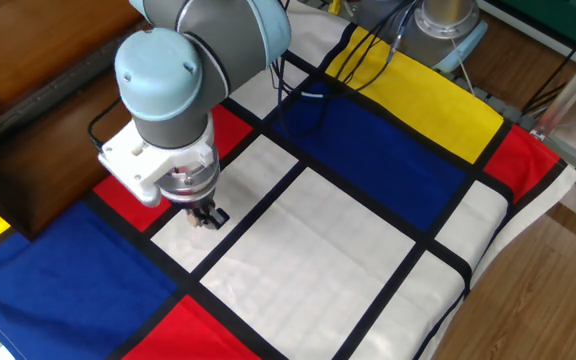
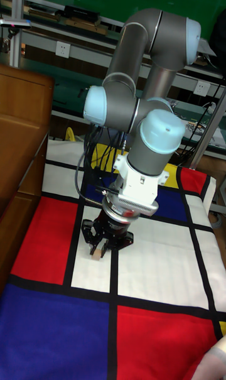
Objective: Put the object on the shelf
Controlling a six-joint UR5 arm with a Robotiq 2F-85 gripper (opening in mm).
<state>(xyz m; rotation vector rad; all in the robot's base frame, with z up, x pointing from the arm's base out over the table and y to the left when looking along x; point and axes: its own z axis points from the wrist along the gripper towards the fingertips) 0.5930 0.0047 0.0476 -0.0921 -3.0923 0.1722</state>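
I see the black two-finger hand (image 2: 98,247) closed on the tiny pale tan wooden cube (image 2: 97,252), w/ the cube showing between the fingertips in the tall fixed view. In the fixed view the hand (image 1: 206,215) hangs just over a white panel of the desk's red, blue, yellow & white checked cloth (image 1: 368,230), near a black stripe; cube not clear there. The large dark brown polished wooden shelf unit (image 1: 38,130) stands at the cloth's edge, apart from the hand.
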